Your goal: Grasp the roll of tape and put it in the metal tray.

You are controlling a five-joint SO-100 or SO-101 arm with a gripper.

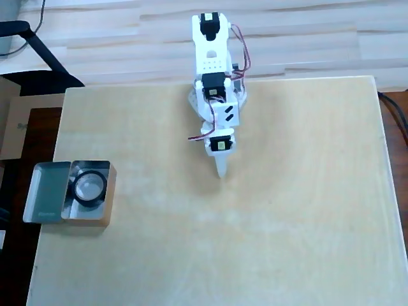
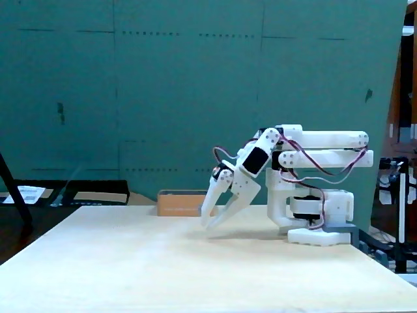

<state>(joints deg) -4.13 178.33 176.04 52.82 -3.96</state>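
My jaws slightly spread and empty, my gripper [image 2: 207, 225] tipped down just above the table [image 1: 287, 223] at frame centre, roll of tape [image 1: 89, 186] inside the metal tray [image 1: 44, 191] at overhead view's left edge

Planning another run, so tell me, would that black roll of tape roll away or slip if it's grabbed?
Probably not: the roll of tape lies flat inside the metal tray, so it shouldn't roll. It looks thin and light; the wide open centre should let a finger hook it.

overhead looking down, fixed side-on, sharing arm [image 1: 215, 95]
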